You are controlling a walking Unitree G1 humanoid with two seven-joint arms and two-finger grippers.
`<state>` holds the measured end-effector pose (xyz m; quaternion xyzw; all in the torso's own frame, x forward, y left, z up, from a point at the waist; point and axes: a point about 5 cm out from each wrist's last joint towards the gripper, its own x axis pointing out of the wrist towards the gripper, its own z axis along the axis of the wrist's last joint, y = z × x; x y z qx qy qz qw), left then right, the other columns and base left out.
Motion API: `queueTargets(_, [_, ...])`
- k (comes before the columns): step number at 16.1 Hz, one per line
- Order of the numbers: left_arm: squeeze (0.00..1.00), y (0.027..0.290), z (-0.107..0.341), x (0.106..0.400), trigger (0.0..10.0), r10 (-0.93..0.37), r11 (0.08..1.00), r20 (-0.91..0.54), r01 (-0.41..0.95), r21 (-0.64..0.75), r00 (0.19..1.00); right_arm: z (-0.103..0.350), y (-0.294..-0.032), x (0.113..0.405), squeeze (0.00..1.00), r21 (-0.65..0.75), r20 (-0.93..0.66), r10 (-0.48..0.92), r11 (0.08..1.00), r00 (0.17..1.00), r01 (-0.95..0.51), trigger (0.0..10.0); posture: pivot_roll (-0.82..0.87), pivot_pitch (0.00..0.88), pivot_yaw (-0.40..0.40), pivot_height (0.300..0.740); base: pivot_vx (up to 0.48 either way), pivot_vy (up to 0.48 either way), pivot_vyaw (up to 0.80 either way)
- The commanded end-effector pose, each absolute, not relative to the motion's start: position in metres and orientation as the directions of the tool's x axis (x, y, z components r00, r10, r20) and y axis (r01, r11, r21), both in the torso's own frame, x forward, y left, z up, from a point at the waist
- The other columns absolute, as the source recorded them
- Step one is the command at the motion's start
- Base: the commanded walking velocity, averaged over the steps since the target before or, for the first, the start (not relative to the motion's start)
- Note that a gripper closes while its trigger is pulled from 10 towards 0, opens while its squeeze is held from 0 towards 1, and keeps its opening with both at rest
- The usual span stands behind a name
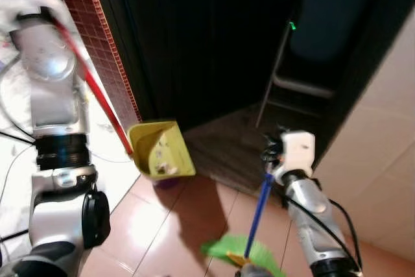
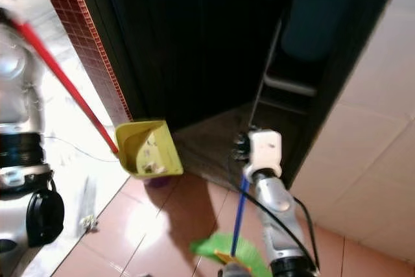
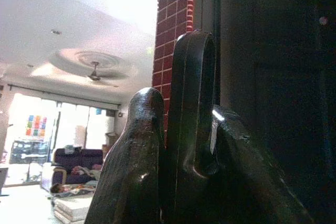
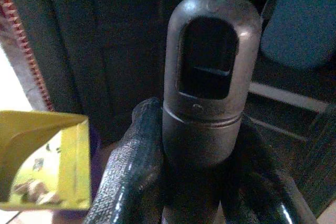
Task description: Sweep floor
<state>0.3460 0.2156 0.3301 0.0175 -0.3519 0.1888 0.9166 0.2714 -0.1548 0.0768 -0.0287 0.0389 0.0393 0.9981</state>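
The yellow plastic dustpan (image 1: 162,150) with its long red handle (image 1: 97,92) hangs clear of the floor at centre-left of the left eye view. Its handle runs diagonally up to the upper left, where the left gripper (image 3: 181,145) holds its dark looped end; in the left wrist view the black fingers (image 3: 131,166) are closed tight around that loop. The pan's open mouth faces the camera and small pale scraps of debris lie inside it.

The broom's blue shaft (image 1: 258,215) stands nearly upright at lower centre-right, its green bristles (image 1: 243,252) spread on the glossy reddish-brown floor tiles (image 1: 168,231) at the bottom edge. The right gripper (image 4: 202,145) clamps the shaft's dark grey hollow cap (image 4: 212,77), fingers pressed against both sides of it.

What the next move turns on, as I judge it: the pan sits to the left of the bristles and above them (well apart, not touching), so any further sweeping would need the left arm to lower the pan's lip to the tiles while the right arm draws the broom toward it. Beyond both tools is a dark doorway (image 1: 214,37) with a folding chair (image 1: 305,63) inside.
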Motion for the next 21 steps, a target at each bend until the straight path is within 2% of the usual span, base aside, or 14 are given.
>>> queueTargets(1, [0.0, 0.226, 0.353, 0.337, 10.0, 0.364, 0.909, 0.726, -0.392, -0.141, 0.583, 0.073, -0.151, 0.271, 0.0, -0.088, -0.098, 0.092, 0.991, 0.991, -0.1, 10.0, -0.11, 0.0, 0.067, 0.74, 0.39, 0.0, 0.0])
queueTargets(4, [0.0, 0.228, 0.356, 0.347, 10.0, 0.404, 0.884, 0.719, -0.444, -0.148, 0.565, 0.073, -0.151, 0.267, 0.0, -0.093, -0.097, 0.109, 0.989, 0.989, -0.118, 10.0, -0.12, 0.0, 0.074, 0.74, 0.333, 0.244, 0.0])
queueTargets(7, [0.0, 0.23, 0.357, 0.348, 10.0, 0.4, 0.876, 0.731, -0.464, -0.129, 0.552, 0.075, -0.146, 0.264, 0.0, -0.128, -0.082, 0.145, 0.98, 0.986, -0.155, 10.0, -0.12, 0.0, 0.077, 0.74, 0.081, 0.424, 0.63])
queueTargets(9, [0.0, 0.23, 0.354, 0.35, 10.0, 0.399, 0.878, 0.731, -0.46, -0.13, 0.554, 0.075, -0.146, 0.265, 0.0, -0.102, -0.077, 0.137, 0.984, 0.988, -0.144, 10.0, -0.12, 0.0, 0.076, 0.74, 0.0, 0.441, 0.68])
queueTargets(14, [0.0, 0.229, 0.354, 0.353, 10.0, 0.439, 0.827, 0.75, -0.549, -0.122, 0.495, 0.078, -0.142, 0.265, 0.0, -0.084, -0.055, 0.16, 0.983, 0.986, -0.164, 10.0, -0.12, 0.0, 0.073, 0.74, 0.0, 0.0, 0.0])
queueTargets(17, [0.0, 0.205, 0.344, 0.362, 10.0, 0.425, 0.842, 0.74, -0.529, -0.111, 0.521, 0.078, -0.141, 0.264, 0.0, -0.088, -0.054, 0.156, 0.983, 0.986, -0.16, 10.0, -0.12, 0.0, 0.081, 0.74, 0.0, 0.0, 0.0])
queueTargets(21, [0.0, 0.188, 0.347, 0.367, 10.0, 0.423, 0.811, 0.764, -0.579, -0.08, 0.487, 0.078, -0.139, 0.263, 0.0, -0.086, -0.046, 0.145, 0.985, 0.988, -0.148, 10.0, -0.15, 0.0, 0.109, 0.74, 0.0, 0.0, 0.0])
